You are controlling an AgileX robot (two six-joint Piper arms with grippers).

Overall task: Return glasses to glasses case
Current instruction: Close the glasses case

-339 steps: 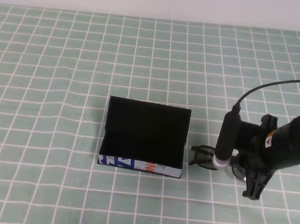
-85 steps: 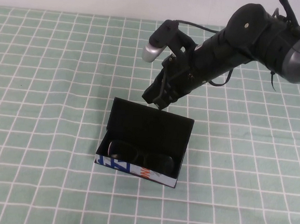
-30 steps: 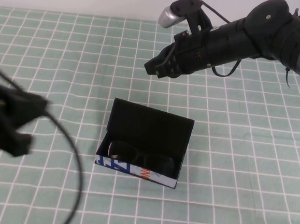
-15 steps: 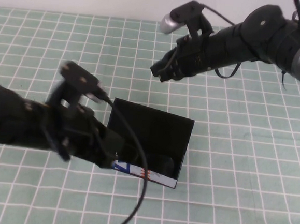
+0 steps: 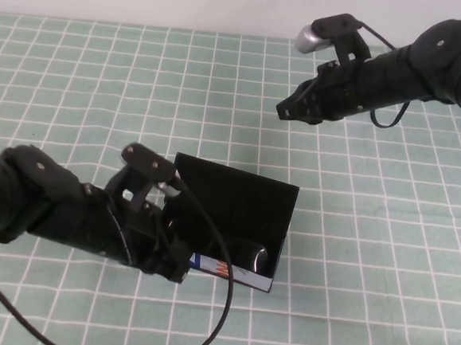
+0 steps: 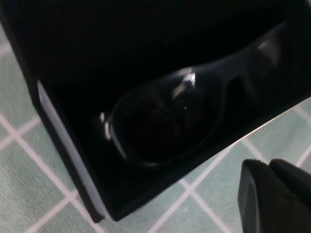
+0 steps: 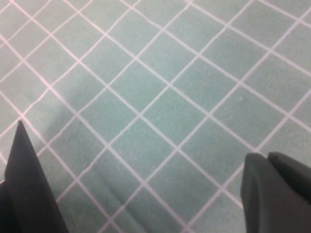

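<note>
High view: left gripper (image 5: pixel 172 260), its jaws' state unclear, reaches low over the near-left corner of the open black rectangular glasses case (image 5: pixel 235 213), black thick-framed glasses (image 6: pixel 194 109) inside. Far right, right gripper (image 5: pixel 290 111) hovers above the green checked surface (image 5: pixel 385 233), jaws closed.

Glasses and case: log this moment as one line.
glasses: inside case, lid open | left gripper: at case front-left | right gripper: closed, empty, raised over cloth behind case

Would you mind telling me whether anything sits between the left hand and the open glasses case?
Nothing visible does. The left hand is already at the glasses case, by its front left corner, with the glasses lying inside. The right hand hovers far behind, closed.
</note>
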